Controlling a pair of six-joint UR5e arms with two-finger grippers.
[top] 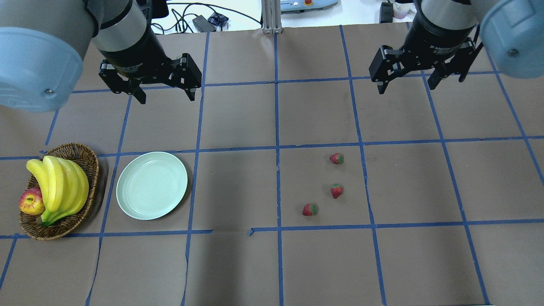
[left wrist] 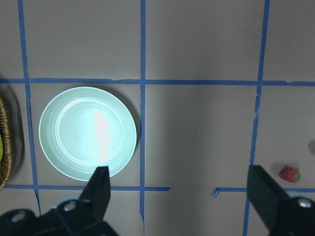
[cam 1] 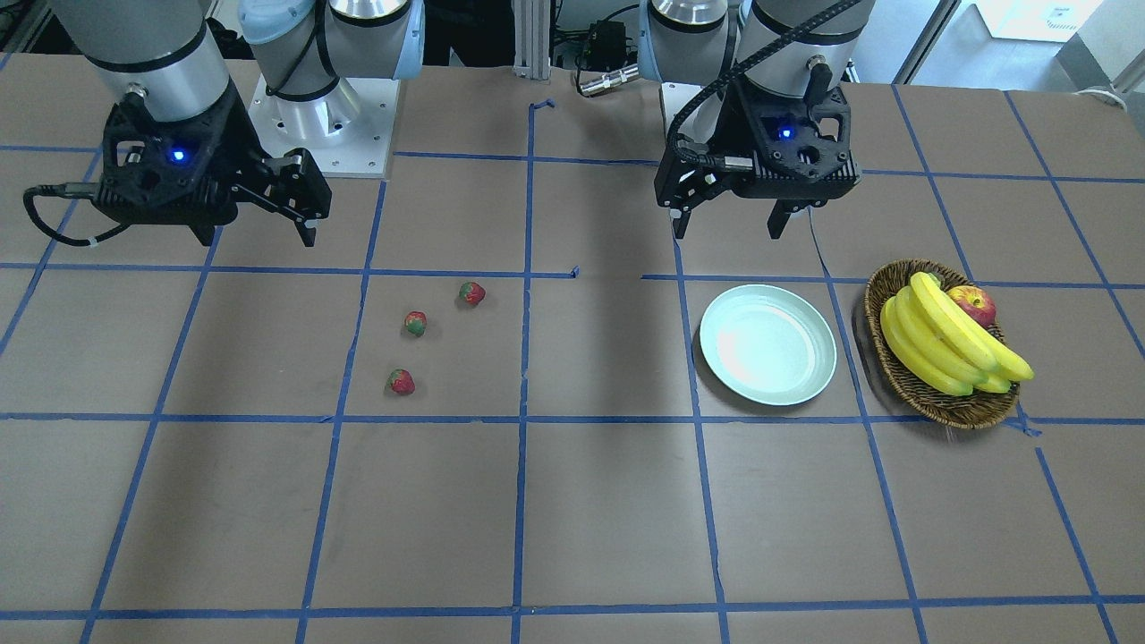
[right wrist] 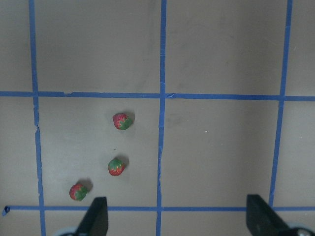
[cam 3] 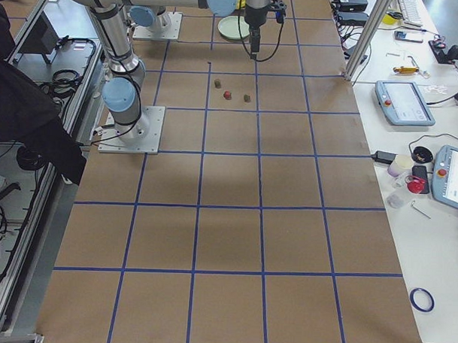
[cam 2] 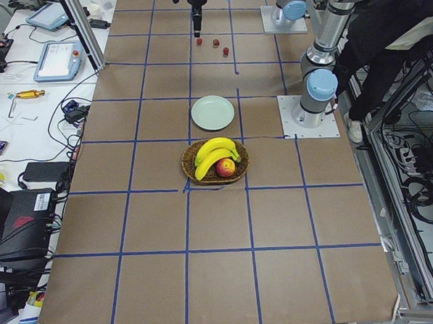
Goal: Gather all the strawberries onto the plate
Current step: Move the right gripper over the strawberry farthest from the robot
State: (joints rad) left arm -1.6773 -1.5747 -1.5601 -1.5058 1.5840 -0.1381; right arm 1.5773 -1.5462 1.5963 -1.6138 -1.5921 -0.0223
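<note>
Three strawberries lie apart on the brown table: one [top: 336, 158], a second [top: 336, 191] and a third [top: 310, 209]. They also show in the front view [cam 1: 471, 293] [cam 1: 415, 323] [cam 1: 401, 382] and in the right wrist view [right wrist: 121, 121] [right wrist: 116, 166] [right wrist: 78, 191]. The mint-green plate [top: 151, 185] [cam 1: 767, 344] [left wrist: 87, 132] holds nothing. My left gripper [top: 167, 98] [cam 1: 728, 233] is open and empty, high above the table behind the plate. My right gripper [top: 407, 88] [cam 1: 259, 240] is open and empty, high and off to the side of the strawberries.
A woven basket [top: 85, 155] with bananas [top: 59, 182] and an apple [top: 32, 202] stands just left of the plate. Blue tape lines grid the table. One strawberry [left wrist: 290, 174] shows at the right edge of the left wrist view.
</note>
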